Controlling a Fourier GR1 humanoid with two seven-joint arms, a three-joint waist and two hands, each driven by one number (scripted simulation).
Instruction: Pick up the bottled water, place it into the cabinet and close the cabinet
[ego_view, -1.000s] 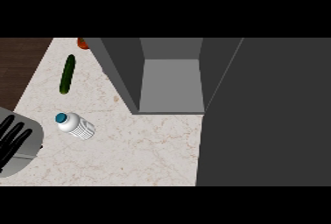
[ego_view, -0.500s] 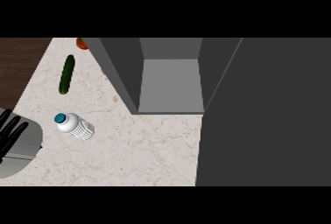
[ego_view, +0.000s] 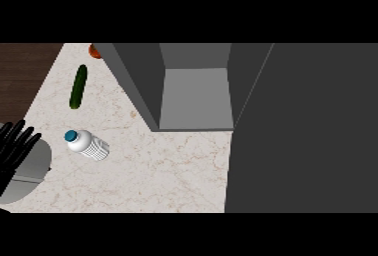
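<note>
The bottled water (ego_view: 88, 145) lies on the counter (ego_view: 170, 170), cap toward the upper left, just right of the left hand (ego_view: 15, 150), whose fingers are straight and hold nothing.

Left robot hand (ego_view: 15, 145) and a grey object behind it, cut off by the view's left edge. Orange object (ego_view: 94, 50) at the worktop's (ego_view: 162, 170) far edge, partly hidden behind the cabinet (ego_view: 196, 95) wall; kind indeterminable.
</note>
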